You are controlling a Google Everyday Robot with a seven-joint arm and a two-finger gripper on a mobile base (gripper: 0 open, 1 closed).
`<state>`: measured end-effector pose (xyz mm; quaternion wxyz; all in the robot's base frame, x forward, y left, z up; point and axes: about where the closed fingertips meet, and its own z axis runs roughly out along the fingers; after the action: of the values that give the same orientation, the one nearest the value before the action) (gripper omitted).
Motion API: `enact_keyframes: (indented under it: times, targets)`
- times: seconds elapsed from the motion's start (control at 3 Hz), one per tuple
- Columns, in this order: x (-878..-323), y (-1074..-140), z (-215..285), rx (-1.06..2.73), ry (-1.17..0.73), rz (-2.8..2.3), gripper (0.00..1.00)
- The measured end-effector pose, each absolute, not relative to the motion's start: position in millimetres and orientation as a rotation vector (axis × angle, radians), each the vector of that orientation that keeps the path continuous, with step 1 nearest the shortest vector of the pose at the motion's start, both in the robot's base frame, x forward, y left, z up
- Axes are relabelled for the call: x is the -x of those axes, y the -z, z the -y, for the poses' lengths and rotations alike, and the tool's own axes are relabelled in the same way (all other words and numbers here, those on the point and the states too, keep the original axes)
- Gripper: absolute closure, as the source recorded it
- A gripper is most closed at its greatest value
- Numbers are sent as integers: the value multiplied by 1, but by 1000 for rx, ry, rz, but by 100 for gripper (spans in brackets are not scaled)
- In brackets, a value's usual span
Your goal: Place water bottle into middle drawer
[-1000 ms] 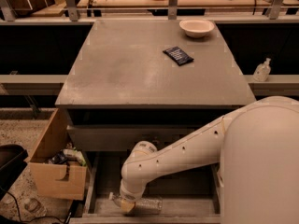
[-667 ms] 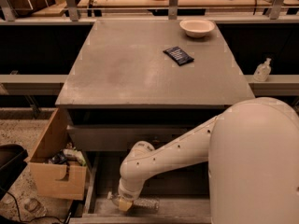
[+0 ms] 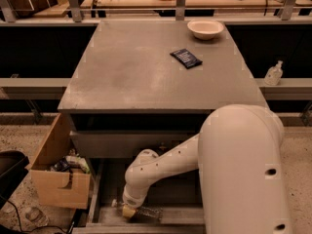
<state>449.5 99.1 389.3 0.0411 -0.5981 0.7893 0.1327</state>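
The middle drawer [image 3: 178, 194] is pulled out below the grey cabinet top, and its grey floor shows. The water bottle [image 3: 147, 212] lies on its side on the drawer floor near the front wall, seen as a clear ribbed shape. My gripper [image 3: 127, 211] is down inside the drawer at the bottle's left end, at the tip of my white arm [image 3: 161, 165]. The yellow finger pad shows below the wrist, against the bottle.
On the cabinet top [image 3: 146, 67] are a white bowl [image 3: 205, 29] and a dark packet [image 3: 185, 58]. A small pump-top bottle [image 3: 274, 73] stands on the right ledge. An open cardboard box [image 3: 58, 179] with clutter sits left of the drawer. My arm's large shoulder [image 3: 243, 169] fills the lower right.
My arm's big shoulder has swung left across the view. The gripper has stayed low in the drawer at the bottle, hardly moving.
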Motion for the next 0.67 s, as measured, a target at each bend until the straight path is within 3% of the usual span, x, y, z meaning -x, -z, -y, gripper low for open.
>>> enact_keyframes:
  times: [0.33, 0.67]
  targets:
    - [-448, -388, -99, 1833, -409, -2418, 83]
    - [-447, -387, -99, 1836, -411, -2420, 52]
